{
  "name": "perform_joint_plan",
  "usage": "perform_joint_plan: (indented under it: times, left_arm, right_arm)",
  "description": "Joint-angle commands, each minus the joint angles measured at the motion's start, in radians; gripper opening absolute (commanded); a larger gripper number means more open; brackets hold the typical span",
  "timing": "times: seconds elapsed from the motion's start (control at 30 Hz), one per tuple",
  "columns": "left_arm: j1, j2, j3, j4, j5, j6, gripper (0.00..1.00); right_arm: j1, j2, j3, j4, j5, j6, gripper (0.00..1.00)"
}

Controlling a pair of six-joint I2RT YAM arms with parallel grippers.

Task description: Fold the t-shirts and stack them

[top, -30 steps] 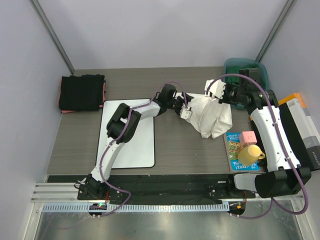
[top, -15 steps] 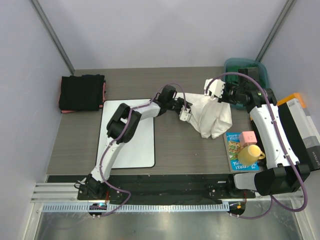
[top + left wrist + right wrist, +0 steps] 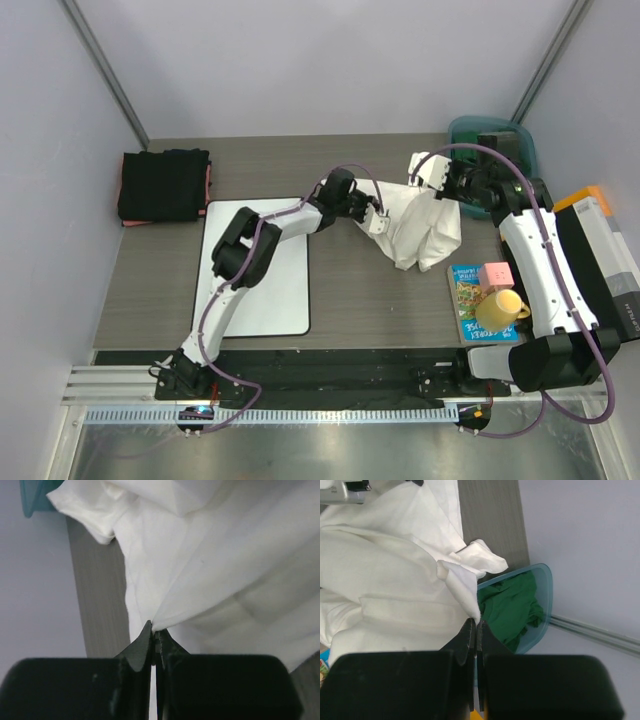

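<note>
A crumpled white t-shirt [image 3: 425, 230] hangs bunched between my two grippers at the right middle of the table. My left gripper [image 3: 381, 217] is shut on the shirt's left edge; in the left wrist view its gripper [image 3: 155, 632] pinches a fold of the white t-shirt [image 3: 225, 565]. My right gripper [image 3: 428, 176] is shut on the upper right corner, and the right wrist view shows that gripper [image 3: 476, 621] pinching a point of the white t-shirt [image 3: 385, 580]. A green t-shirt [image 3: 512, 607] lies in the teal bin [image 3: 525, 140]. Folded black t-shirts [image 3: 163, 184] are stacked at the far left, a pinkish-red edge under them.
A flat white board with a black rim [image 3: 258, 300] lies left of centre. At the right edge are a colourful book [image 3: 470, 300], a pink block [image 3: 496, 274] and a yellow cup [image 3: 498, 308]. An orange-and-black box [image 3: 605, 250] stands at the right wall.
My left gripper has shut on the white t-shirt's left edge. The shirt still hangs between the grippers. The right gripper has stayed shut on its corner.
</note>
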Motion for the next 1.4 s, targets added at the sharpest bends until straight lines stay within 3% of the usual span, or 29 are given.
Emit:
perform_joint_plan:
  times: [0.0,0.13,0.33,0.47,0.57,0.67,0.77,0.8,0.83,0.9,1.07,1.23,1.27,1.37]
  left_arm:
    - [0.059,-0.234,0.086,-0.024,-0.218,-0.078,0.0]
    - [0.152,-0.352,0.124,-0.116,-0.321,-0.063,0.0]
    - [0.272,-0.483,0.2,-0.305,-0.449,-0.054,0.0]
    - [0.328,-0.573,0.224,-0.417,-0.531,-0.034,0.0]
    - [0.367,-0.627,0.244,-0.51,-0.585,-0.032,0.0]
    - [0.41,-0.693,0.26,-0.653,-0.561,-0.045,0.0]
    - [0.453,-0.777,0.257,-0.848,-0.475,-0.043,0.0]
    - [0.464,-0.798,0.249,-0.897,-0.429,-0.034,0.0]
    - [0.475,-0.816,0.244,-1.001,-0.408,-0.025,0.0]
    - [0.506,-0.888,0.203,-1.058,-0.362,-0.023,0.0]
    - [0.578,-1.038,0.1,-1.166,-0.305,-0.006,0.0]
    - [0.653,-1.123,0.155,-1.215,-0.242,0.011,0.0]
    - [0.654,-1.121,0.208,-1.228,-0.226,0.0,0.0]
    - [0.693,-1.103,0.24,-1.253,-0.208,0.0,0.0]
  right_arm:
    - [-0.004,-0.023,-0.035,0.257,0.076,0.076,0.01]
    - [-0.004,0.0,-0.068,0.533,0.178,0.22,0.01]
    - [-0.004,0.043,-0.103,0.771,0.179,0.377,0.01]
    - [-0.007,0.09,-0.125,0.932,0.087,0.532,0.01]
    - [-0.007,0.116,-0.1,1.01,-0.054,0.741,0.01]
    - [-0.017,0.116,-0.007,0.931,-0.192,0.811,0.01]
    - [-0.042,0.093,0.095,0.706,-0.411,0.798,0.01]
    - [-0.048,0.086,0.151,0.54,-0.514,0.728,0.01]
    - [-0.051,0.08,0.176,0.456,-0.55,0.692,0.01]
    - [-0.074,0.043,0.233,0.26,-0.631,0.609,0.01]
    - [-0.109,-0.003,0.401,-0.067,-0.659,0.389,0.01]
    - [-0.109,0.076,0.683,-0.475,-0.599,0.125,0.01]
    - [-0.109,0.092,0.777,-0.515,-0.596,0.112,0.01]
    - [-0.109,0.118,0.804,-0.47,-0.604,0.162,0.01]
